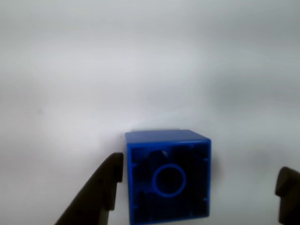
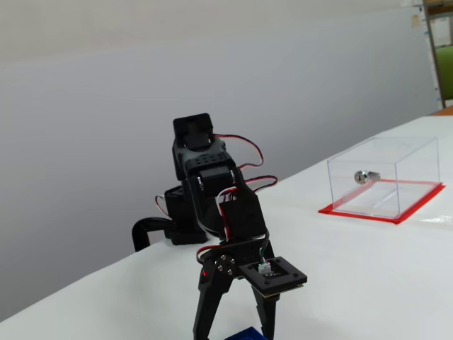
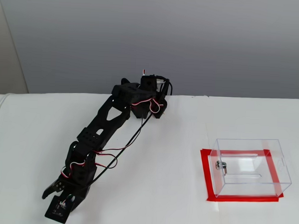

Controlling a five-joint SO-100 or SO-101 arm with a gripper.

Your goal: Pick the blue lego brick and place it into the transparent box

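Blue lego brick (image 1: 168,176) upside down btwn spread end effector (image 1: 199,187) fingers, transparent box (image 3: 250,167) well apart

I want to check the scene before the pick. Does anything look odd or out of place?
Two small things. The blue lego brick lies upside down, hollow underside facing the wrist camera, between the open end effector fingers. The transparent box already holds a small silver metal part.

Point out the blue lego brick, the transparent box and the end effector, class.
blue lego brick (image 1: 168,180): wrist view, hollow underside.
transparent box (image 3: 252,170): a fixed view, front wall.
end effector (image 1: 199,187): wrist view, midway between the open fingertips.
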